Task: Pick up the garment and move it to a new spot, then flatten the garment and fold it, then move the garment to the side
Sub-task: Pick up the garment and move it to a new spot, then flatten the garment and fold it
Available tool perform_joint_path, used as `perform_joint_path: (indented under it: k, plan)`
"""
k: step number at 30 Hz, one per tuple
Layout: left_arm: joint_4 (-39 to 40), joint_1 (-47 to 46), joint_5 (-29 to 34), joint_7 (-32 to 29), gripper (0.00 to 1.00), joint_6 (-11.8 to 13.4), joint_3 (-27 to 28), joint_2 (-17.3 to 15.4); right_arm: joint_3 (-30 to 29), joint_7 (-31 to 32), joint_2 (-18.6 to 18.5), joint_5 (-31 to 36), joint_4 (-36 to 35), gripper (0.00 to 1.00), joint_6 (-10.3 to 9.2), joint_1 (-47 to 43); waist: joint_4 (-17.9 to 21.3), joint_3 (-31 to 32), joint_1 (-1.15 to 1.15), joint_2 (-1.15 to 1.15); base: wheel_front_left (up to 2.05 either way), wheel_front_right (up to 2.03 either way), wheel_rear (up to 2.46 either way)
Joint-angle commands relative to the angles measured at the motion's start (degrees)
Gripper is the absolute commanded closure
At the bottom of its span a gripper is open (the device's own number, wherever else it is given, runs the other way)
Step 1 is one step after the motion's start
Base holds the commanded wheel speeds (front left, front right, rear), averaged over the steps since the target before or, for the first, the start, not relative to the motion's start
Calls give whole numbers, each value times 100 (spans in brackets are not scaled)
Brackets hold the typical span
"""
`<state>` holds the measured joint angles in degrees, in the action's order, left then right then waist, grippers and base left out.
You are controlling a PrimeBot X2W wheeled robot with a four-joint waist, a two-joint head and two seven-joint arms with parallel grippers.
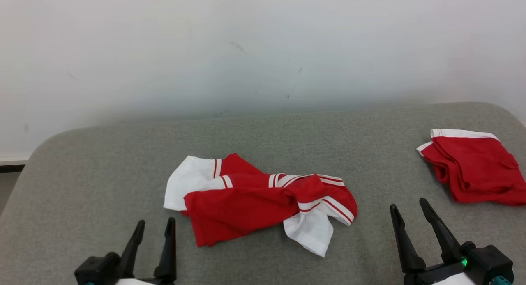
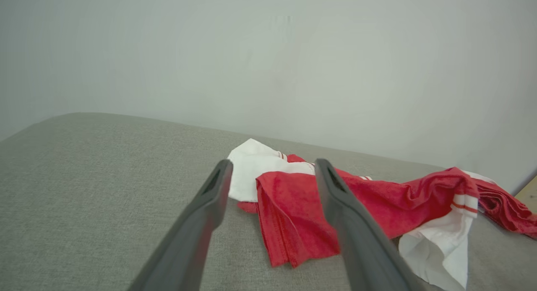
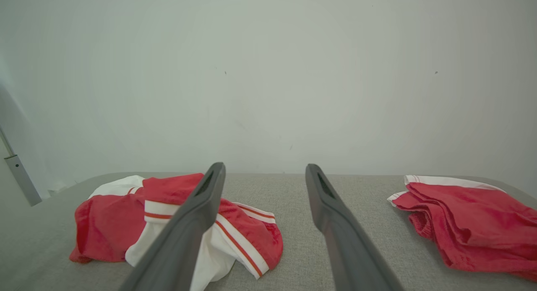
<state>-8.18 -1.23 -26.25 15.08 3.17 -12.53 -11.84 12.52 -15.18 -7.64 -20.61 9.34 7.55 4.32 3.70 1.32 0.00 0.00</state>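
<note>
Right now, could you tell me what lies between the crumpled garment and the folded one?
Bare grey surface separates the crumpled garment from the folded garment, as the head view shows.

Head cam looks down over grey surface (image 1: 82, 174) toward wall (image 1: 263, 51); both wrist cams sit low, facing wall, sharing crumpled garment (image 1: 254, 198).

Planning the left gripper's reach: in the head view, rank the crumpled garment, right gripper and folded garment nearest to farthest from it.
1. Crumpled garment, just right of the left gripper.
2. Right gripper, lower right.
3. Folded garment, far right.
</note>
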Motion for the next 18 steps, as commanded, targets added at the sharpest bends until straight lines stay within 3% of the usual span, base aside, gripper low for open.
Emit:
perform_joint_path:
  k: [1,9,18]
  plan:
    - [-17,-15,84,10,0,-50,48,41,18,8,-47,-13,20,0,-13,0,18,-4,0,0,0,0,0]
    - [-126,-67,302,9,0,-253,191,229,148,8,-82,18,99,0,-13,3,22,-63,0,0,0,0,0]
    - [-268,-194,463,6,0,-433,249,424,1023,94,-105,-119,1021,0,-12,163,-337,-127,0,0,0,0,0]
